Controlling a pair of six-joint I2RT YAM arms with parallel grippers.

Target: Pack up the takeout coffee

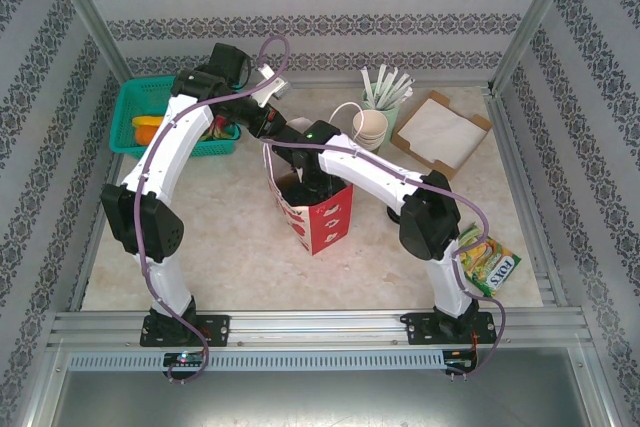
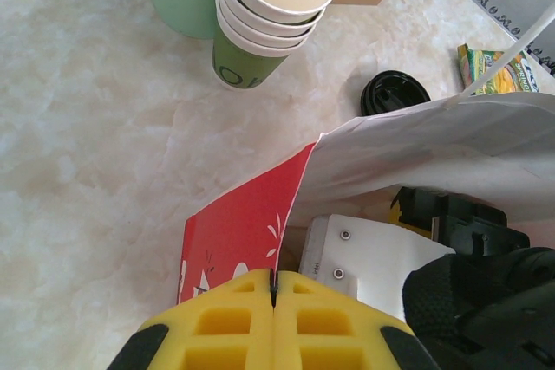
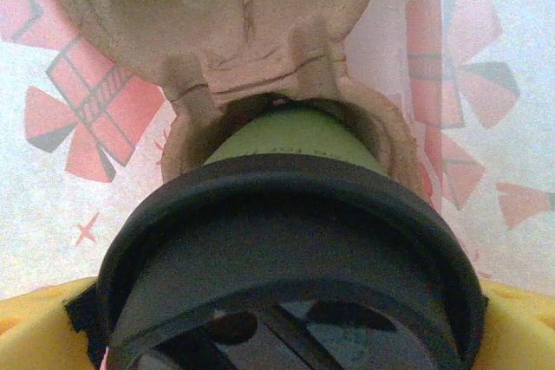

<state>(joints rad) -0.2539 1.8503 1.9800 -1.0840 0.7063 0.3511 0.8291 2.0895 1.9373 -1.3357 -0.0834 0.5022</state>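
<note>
A red patterned paper bag (image 1: 325,222) stands open at the table's middle. My left gripper (image 2: 274,288) is shut on the bag's (image 2: 243,223) top rim, at its back left corner (image 1: 268,137). My right gripper (image 1: 305,192) reaches down inside the bag. The takeout coffee (image 3: 290,149), a green cup with a black lid (image 3: 286,249), sits in a socket of a brown moulded cardboard carrier (image 3: 217,15) in the bag. The right gripper (image 3: 286,335) is open. Its yellow fingers (image 3: 35,327) flank the lid at the lower corners of the right wrist view.
A stack of lidless green cups (image 2: 269,15) and a loose black lid (image 2: 395,93) lie behind the bag. A green holder of white sticks (image 1: 383,97), a cardboard tray of napkins (image 1: 440,132), a teal basket (image 1: 165,117) and a snack packet (image 1: 487,262) ring the table.
</note>
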